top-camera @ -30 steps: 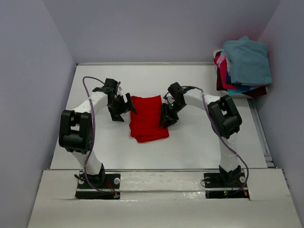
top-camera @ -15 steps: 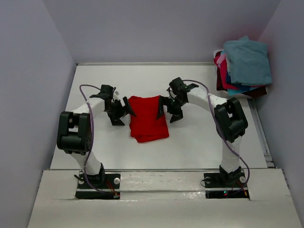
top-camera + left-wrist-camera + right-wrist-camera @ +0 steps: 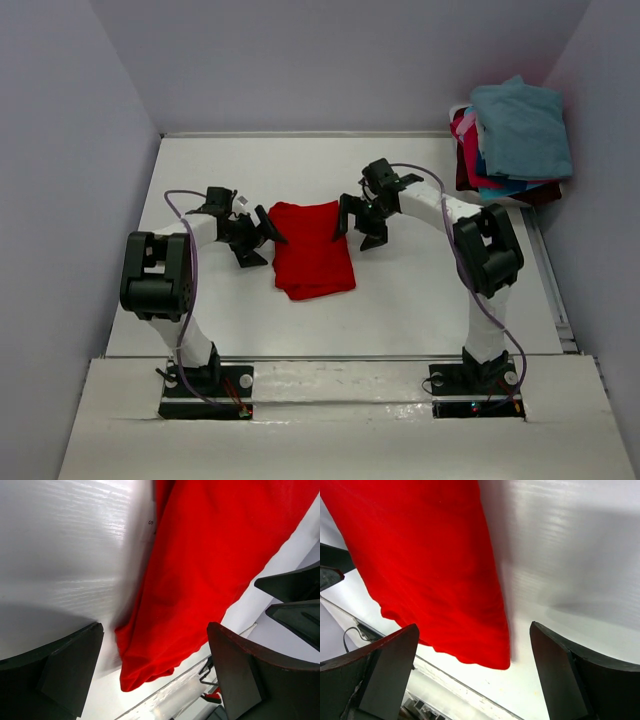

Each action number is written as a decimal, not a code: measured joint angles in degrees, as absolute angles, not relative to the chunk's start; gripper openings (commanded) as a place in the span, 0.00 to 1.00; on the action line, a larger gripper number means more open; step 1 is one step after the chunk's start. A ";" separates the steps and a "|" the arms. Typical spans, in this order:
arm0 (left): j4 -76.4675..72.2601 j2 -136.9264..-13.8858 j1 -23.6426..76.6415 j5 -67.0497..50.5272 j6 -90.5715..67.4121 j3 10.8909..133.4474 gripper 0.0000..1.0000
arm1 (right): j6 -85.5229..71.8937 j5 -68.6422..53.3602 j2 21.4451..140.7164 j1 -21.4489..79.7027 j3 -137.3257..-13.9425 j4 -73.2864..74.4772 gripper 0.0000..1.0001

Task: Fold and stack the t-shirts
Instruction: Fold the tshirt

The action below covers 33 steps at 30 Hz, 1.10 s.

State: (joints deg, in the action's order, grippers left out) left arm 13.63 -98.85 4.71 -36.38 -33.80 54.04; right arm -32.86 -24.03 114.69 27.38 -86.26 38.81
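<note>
Red t-shirt point(image 3: 312, 250), judged folded, was flanked at 9 and 3 o'clock by left gripper point(image 3: 265, 240) and right gripper point(image 3: 356, 225), both spread empty; a regrasp for stacking was judged next.

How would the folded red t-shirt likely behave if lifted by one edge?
The red t-shirt would probably droop and unfold: its edges are soft rounded folds, not crisp creases. It likely weighs little, lying thin and flat on the table. Pushed, it may bunch rather than slide whole; one end already looks rumpled.
</note>
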 measured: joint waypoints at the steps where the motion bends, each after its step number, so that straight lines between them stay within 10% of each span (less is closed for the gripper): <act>1: 13.34 -98.96 4.71 -36.56 -33.93 54.04 0.99 | -33.12 -24.36 114.85 27.33 -86.26 38.30 0.82; 11: 11.53 -99.85 4.01 -38.30 -34.65 54.04 0.99 | -36.10 -29.61 120.42 27.33 -93.45 37.01 0.21; 33: 11.33 -101.65 3.25 -39.77 -35.88 55.11 0.99 | -35.75 -36.18 126.54 27.33 -93.62 37.28 0.12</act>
State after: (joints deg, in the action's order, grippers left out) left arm 11.33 -101.65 3.25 -39.77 -35.88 55.11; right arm -35.75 -36.18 126.54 27.33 -93.62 37.28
